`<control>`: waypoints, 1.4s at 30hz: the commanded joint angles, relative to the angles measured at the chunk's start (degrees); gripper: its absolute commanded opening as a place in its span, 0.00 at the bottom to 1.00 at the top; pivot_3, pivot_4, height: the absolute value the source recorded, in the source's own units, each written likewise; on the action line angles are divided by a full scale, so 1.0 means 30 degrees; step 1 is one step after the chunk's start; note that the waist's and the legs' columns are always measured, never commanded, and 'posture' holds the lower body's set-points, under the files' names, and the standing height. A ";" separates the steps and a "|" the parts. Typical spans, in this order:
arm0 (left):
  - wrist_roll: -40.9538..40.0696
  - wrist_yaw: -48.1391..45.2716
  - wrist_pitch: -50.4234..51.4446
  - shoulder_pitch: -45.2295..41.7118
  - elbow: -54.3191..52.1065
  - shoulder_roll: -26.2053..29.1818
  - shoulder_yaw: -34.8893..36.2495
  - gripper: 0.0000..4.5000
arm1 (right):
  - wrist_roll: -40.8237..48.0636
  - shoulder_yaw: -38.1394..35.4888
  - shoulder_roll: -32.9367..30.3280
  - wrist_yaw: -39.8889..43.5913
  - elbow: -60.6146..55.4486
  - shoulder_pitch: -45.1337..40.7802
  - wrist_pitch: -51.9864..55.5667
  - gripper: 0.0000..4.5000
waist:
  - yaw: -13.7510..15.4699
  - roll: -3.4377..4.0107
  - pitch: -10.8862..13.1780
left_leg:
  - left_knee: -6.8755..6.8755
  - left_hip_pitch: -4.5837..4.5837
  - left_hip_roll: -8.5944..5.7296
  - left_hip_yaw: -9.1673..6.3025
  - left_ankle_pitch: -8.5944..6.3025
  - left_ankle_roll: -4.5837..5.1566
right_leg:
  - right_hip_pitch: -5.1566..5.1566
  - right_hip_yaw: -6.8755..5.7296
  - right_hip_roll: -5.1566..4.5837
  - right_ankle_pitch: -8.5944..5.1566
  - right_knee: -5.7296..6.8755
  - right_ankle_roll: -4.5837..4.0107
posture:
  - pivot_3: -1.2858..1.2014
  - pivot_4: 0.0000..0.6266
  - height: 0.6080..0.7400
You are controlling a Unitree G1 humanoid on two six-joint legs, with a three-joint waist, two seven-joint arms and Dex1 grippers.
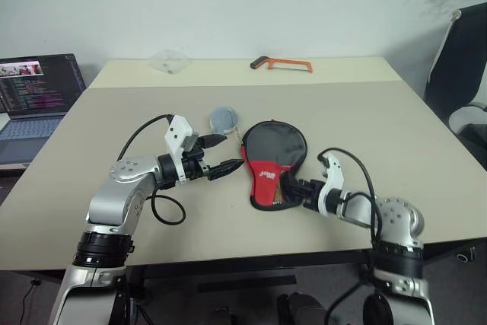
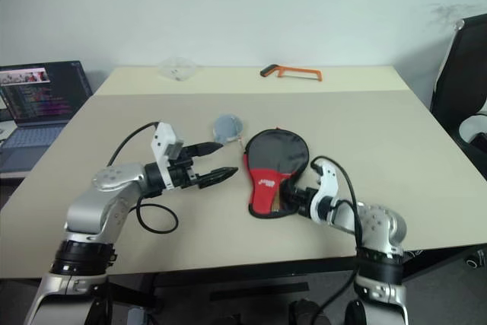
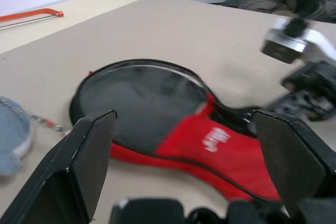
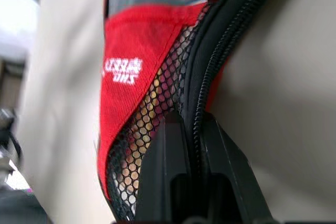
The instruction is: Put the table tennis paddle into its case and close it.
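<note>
Two tools by case (image 1: 272, 161) on counter (image 1: 365, 119). Right tool (image 1: 291, 190) pinches zipper rim at narrow handle end; left tool (image 1: 227, 154) wide apart beside round end. Paddle inside, long way toward right arm.

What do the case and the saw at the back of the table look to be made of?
The case: soft woven fabric, matte red and black, judging by the open mesh panel and coil zipper rim seen in the right wrist view; its round grey panel looks smooth, possibly plastic. The saw: thin orange frame, apparently painted metal, with a dark grip; too small to confirm.
</note>
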 commanded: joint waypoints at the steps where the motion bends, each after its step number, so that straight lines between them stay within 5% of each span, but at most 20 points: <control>1: -0.0010 -0.0290 -0.0390 -0.0474 -0.0073 0.0019 -0.0010 1.00 | 0.0042 0.1975 -0.0761 0.0353 -0.1549 0.2251 0.2536 0.00 | 0.0024 -0.0005 -0.0004 | 0.0000 0.0002 -0.0004 -0.0001 -0.0001 0.0001 | 0.0001 -0.0002 0.0000 -0.0008 -0.0001 0.0011 | 0.52 0.24 1.00; 19: 0.0449 -0.1186 -0.1029 -0.1141 0.1044 -0.0088 -0.0604 1.00 | 0.3377 0.3077 -0.3617 0.2268 -0.6534 0.5512 0.3873 0.00 | 0.0199 -0.0021 -0.0016 | 0.0002 0.0001 -0.0007 0.0008 -0.0038 0.0025 | 0.0006 0.0004 0.0008 -0.0042 -0.0019 0.0031 | 0.52 0.24 1.00; 29: 0.0759 -0.1174 -0.1237 -0.1307 0.1284 -0.0252 -0.0678 1.00 | 0.1841 0.2570 -0.2345 0.0830 -0.5556 0.3940 0.3858 0.00 | 0.0111 -0.0053 -0.0036 | 0.0019 0.0007 0.0007 0.0041 -0.0037 0.0024 | 0.0009 0.0032 0.0026 -0.0042 -0.0010 0.0031 | 0.52 0.24 1.00; 42: 0.0862 -0.1218 -0.1364 -0.1543 0.1507 -0.0365 -0.0584 1.00 | 0.1218 0.2565 -0.2954 0.1876 -0.4939 0.2132 0.3791 0.89 | -0.0117 -0.0063 -0.0043 | 0.0040 0.0156 0.0013 0.0023 -0.0033 0.0025 | 0.0177 0.0034 0.0061 -0.0039 0.0022 0.0032 | 0.52 0.24 1.00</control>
